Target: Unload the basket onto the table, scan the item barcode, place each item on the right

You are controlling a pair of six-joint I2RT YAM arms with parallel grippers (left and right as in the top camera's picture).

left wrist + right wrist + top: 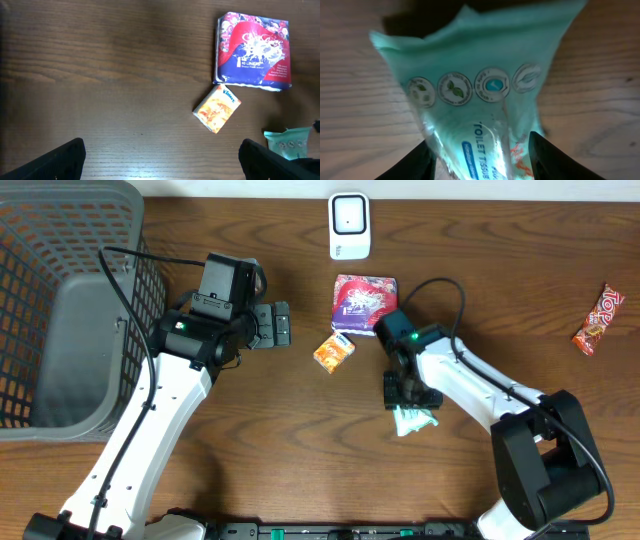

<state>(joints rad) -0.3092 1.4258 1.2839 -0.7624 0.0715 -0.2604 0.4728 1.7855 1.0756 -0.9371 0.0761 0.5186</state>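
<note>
- The scan is not done yet: the green pack (413,420) lies on the table (250,440), well apart from the scanner (349,225).
- The right claw (405,392) straddles it, half wide; I cannot tell if it grips.
- The left claw (280,325) is wide and empty.
- Only the right wrist view shows the print "toilet tissue"; no barcode is visible.

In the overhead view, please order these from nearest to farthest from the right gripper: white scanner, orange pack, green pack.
1. Green pack, at the right gripper fingertips.
2. Orange pack, mid-table, to its left.
3. White scanner, at the far table edge.
</note>
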